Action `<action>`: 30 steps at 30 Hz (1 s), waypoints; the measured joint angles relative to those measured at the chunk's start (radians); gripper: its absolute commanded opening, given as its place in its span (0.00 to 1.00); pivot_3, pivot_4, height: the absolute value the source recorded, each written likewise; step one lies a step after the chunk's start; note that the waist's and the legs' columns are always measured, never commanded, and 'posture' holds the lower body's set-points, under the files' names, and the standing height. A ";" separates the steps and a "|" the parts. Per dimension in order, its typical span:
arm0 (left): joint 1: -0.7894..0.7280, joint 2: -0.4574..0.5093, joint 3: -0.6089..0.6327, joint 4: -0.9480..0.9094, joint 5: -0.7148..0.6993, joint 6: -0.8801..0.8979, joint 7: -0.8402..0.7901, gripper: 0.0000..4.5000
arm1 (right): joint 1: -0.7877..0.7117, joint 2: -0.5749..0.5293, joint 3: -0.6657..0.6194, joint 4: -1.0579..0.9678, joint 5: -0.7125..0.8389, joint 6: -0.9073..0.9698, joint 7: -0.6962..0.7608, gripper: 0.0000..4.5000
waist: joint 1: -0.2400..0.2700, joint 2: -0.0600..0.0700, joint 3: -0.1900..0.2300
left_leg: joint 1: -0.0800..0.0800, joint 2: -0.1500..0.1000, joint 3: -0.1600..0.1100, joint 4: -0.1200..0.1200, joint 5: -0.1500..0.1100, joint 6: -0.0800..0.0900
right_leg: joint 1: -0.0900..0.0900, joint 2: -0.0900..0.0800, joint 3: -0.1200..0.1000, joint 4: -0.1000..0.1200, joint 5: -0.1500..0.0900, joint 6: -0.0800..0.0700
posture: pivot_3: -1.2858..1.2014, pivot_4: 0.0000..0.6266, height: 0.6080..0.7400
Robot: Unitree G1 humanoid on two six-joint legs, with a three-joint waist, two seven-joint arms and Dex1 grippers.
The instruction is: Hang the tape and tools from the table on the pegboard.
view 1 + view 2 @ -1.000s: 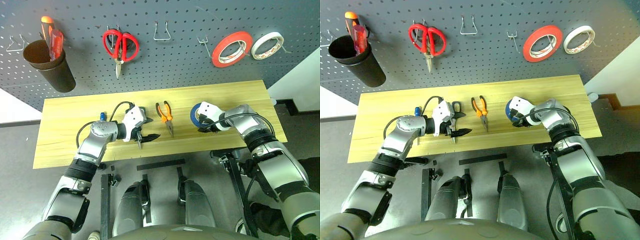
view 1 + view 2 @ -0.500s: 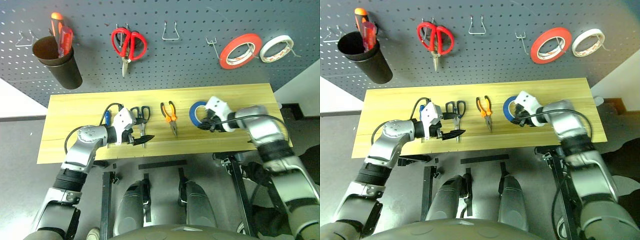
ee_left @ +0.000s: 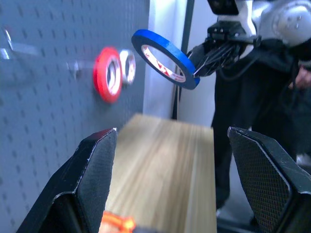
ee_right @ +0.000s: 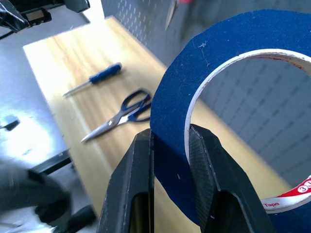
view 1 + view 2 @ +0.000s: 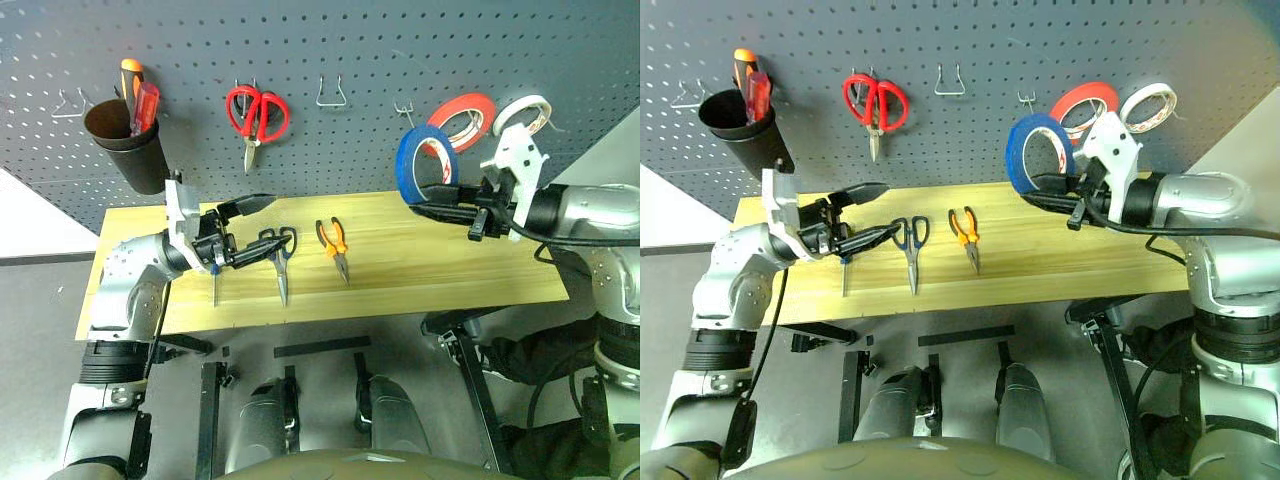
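Observation:
My right gripper (image 5: 426, 203) is shut on the lower rim of the blue tape (image 5: 418, 160) and holds it upright in the air, in front of the pegboard (image 5: 330, 40) and above the table (image 5: 450, 270). The right wrist view shows both fingers pinching the tape wall (image 4: 170, 87). My left gripper (image 5: 258, 228) hovers open and empty over the table's left part, pointing right. Below it lie the blue-handled screwdriver (image 5: 214, 280), the dark-blue scissors (image 5: 278, 255) and, further right, the orange-and-black pliers (image 5: 333, 240).
On the pegboard hang red scissors (image 5: 256, 112), a black cup (image 5: 125, 150) with red and orange screwdrivers, a red tape roll (image 5: 465, 112) and a white roll (image 5: 520, 112). Bare wire hooks (image 5: 332, 92) sit between the red scissors and the red roll.
My right gripper has lifted the blue tape off the table and up toward the pegboard. My left gripper has risen from the table, still open. The camera has tilted upward.

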 measured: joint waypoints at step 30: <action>-0.038 0.017 0.041 -0.004 0.011 -0.010 0.124 0.85 | -0.523 0.361 0.375 1.270 -0.452 -0.767 -0.308 0.42 | -0.040 0.000 -0.063 | 0.003 -0.001 -0.001 -0.001 0.001 -0.002 | 0.003 0.001 0.001 0.001 0.000 0.000 | 0.52 0.14 1.00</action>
